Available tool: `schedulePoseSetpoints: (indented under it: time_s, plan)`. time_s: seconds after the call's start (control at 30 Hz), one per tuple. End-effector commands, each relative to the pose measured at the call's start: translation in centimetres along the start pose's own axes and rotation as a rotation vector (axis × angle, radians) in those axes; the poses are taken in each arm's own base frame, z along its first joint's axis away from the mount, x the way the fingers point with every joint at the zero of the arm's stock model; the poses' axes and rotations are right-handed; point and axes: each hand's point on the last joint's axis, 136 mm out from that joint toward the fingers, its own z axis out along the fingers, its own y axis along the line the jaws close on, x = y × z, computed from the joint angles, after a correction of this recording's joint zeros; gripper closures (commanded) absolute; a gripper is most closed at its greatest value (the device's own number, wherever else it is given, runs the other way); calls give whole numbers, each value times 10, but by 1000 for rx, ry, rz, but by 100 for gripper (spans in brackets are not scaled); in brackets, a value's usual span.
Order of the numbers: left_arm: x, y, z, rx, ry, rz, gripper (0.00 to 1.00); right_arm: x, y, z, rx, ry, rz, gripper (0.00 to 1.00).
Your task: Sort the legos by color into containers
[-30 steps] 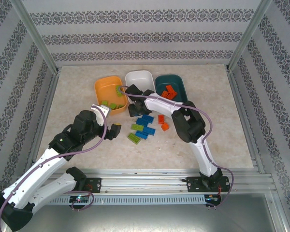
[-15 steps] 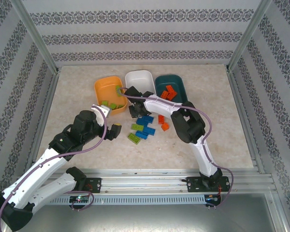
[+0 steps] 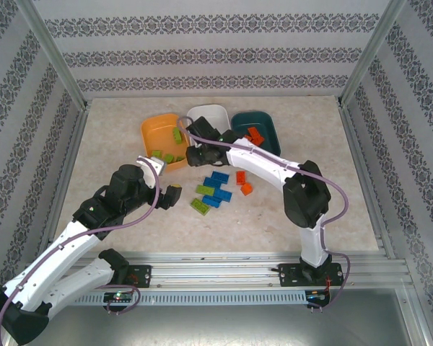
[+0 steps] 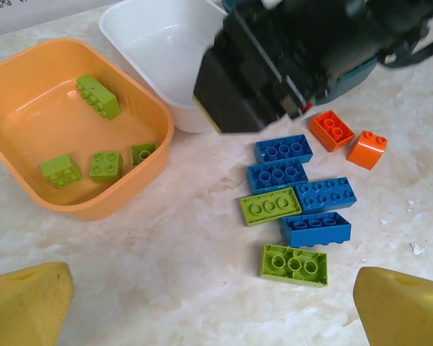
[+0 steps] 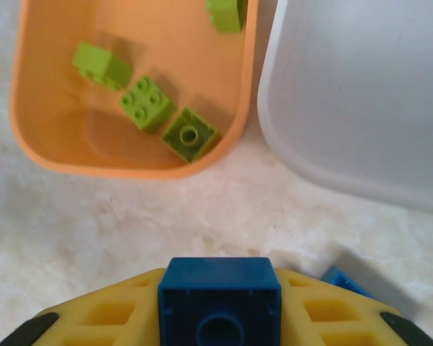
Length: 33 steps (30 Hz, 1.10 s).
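Overhead, the right tool [image 3: 195,154] reaches toward the middle of the frame, over the counter [image 3: 332,187] just below the gap between the orange tub [image 3: 159,133] and the white tub [image 3: 211,113]. In the right wrist view its yellow fingers [image 5: 101,317] pinch a blue brick [image 5: 219,292] at the bottom centre of the frame, hollow underside facing the camera. The orange tub's near corner lies upper left of it and the white tub upper right.

Four lime green bricks [image 4: 105,165] lie inside the orange tub: three close together by its near wall, one apart toward the far side. The teal tub [image 3: 268,124], right of the white one, holds orange-red bricks [image 3: 254,137].

Loose pieces lie on the counter below the tubs. Four blue bricks [image 4: 277,175] cluster together, with one green plate [image 4: 270,207] touching them and another green plate [image 4: 294,264] just below. Two orange bricks [image 4: 332,130] lie at the cluster's upper right.

The left tool [image 4: 213,306] hovers lower left of this cluster, its yellow fingertips [image 4: 25,303] spread wide with nothing between them.
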Motion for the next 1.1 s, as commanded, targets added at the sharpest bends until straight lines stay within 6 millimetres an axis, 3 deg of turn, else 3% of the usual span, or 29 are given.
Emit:
schedulePoseSetpoints:
  time_s: [0.0, 0.23, 0.37, 0.5, 0.63, 0.73, 0.83, 0.97, 1.07]
  plan:
    - [-9, 2, -3, -5, -26, -2, 0, -28, -21, 3, 34, -30, 9, 64]
    - [-6, 5, -1, -19, -15, 4, 0, -60, -63, 49, 94, -16, 51, 62]
    - [-5, 5, 2, -23, 0, 7, 0, -69, -75, 64, 122, -9, 43, 50]
    - [-2, 4, 5, -21, 15, 8, 0, -79, -80, 49, 137, -24, 35, 44]
    - [-3, 5, 4, -22, 14, 6, 0, -73, -71, 11, 127, -57, 17, 42]
    - [-5, 6, 1, -29, -1, 5, 0, -40, -60, -14, 101, -46, -14, 41]
    - [-11, 11, -8, -52, -43, 3, 0, 12, -48, -27, 34, 21, -29, 40]
    - [-20, 21, -26, -101, -131, -13, 0, 94, -38, -29, 25, 152, -89, 39]
    - [-24, 26, -36, -128, -177, -21, 0, 138, -29, -28, 37, 222, -154, 39]
